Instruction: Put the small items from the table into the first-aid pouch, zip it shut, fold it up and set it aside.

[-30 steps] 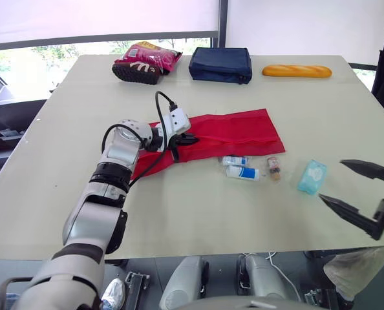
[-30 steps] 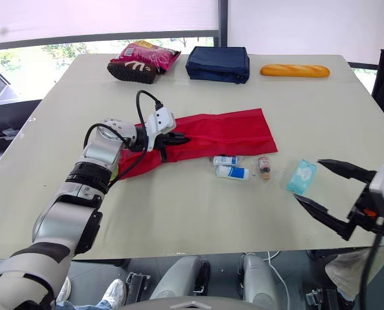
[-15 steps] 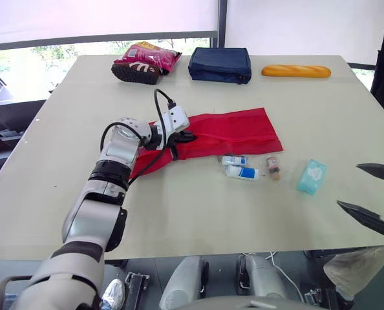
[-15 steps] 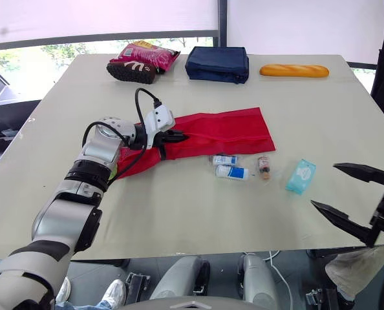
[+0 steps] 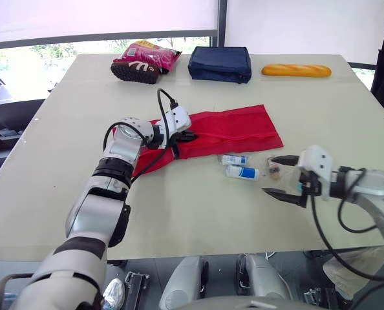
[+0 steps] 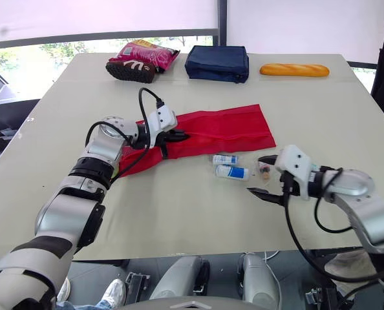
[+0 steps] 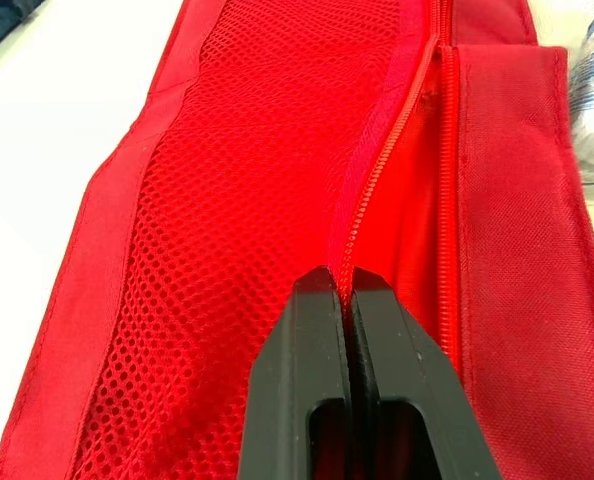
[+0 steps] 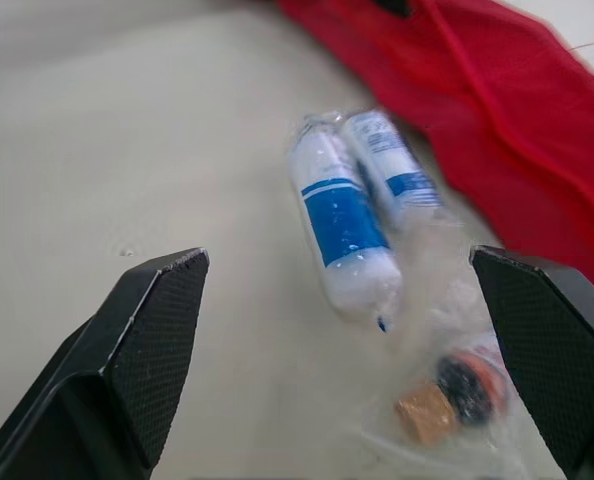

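The tabletop [image 5: 179, 213] is pale and carries the red first-aid pouch [image 5: 237, 129] near its middle, laid flat and unfolded, its long side running across the robot's front. In the left wrist view the pouch shows a red mesh panel beside plain fabric, with a zip line between them; the zip is parted for part of its length.

Along the far edge stand a navy blue bag [image 5: 220, 64], a pink snack bag [image 5: 147, 57] and a baguette [image 5: 296, 70], all well apart from the pouch. The near half of the tabletop is bare in front of the pouch and to the left of the small items.

The left gripper [image 5: 191, 136] rests on the pouch's left part, jaws clenched on the zip edge. The right gripper [image 5: 269, 175] hangs low over the tabletop just right of the small items, jaws released and spread wide.

Two white-and-blue tubes [image 8: 342, 225] lie side by side just in front of the pouch. A small orange-capped bottle [image 8: 447, 395] in clear wrap lies beside them, between the right jaws.

Since a second ago the right gripper has come in from the tabletop's near right edge to the items. The left gripper stays clamped where it was, and the pouch has not shifted.
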Robot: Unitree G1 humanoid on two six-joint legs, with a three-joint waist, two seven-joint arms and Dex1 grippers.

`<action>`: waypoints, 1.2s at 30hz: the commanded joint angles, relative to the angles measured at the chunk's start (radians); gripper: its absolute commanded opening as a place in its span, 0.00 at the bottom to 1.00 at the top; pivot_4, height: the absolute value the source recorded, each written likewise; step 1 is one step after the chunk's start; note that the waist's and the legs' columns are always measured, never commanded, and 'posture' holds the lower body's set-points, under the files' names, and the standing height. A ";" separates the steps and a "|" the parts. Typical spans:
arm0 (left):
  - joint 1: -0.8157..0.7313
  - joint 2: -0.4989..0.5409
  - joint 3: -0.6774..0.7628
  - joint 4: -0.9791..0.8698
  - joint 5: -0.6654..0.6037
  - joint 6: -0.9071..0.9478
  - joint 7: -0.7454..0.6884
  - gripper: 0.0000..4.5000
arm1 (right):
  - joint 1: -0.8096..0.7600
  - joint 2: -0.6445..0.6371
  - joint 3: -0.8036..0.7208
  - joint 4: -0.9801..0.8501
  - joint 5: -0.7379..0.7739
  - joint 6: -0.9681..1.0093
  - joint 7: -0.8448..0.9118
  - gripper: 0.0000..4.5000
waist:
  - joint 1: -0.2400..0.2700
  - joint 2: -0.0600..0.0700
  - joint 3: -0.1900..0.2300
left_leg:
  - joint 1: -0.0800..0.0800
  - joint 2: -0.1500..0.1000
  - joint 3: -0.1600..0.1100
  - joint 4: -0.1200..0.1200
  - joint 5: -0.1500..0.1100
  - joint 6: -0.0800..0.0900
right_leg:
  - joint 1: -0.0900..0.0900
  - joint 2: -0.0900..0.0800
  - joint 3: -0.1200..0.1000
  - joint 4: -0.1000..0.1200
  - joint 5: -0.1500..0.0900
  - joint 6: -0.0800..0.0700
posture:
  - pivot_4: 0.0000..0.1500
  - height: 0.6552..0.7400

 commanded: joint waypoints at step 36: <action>-0.005 0.016 0.066 -0.113 -0.109 0.170 -0.179 0.00 | -0.219 0.443 0.034 -0.153 -0.056 0.632 -0.400 0.01 | 0.000 0.000 0.000 | -0.004 -0.001 0.000 0.000 0.000 -0.001 | -0.007 0.000 0.002 0.004 0.000 -0.001 | 1.00 0.99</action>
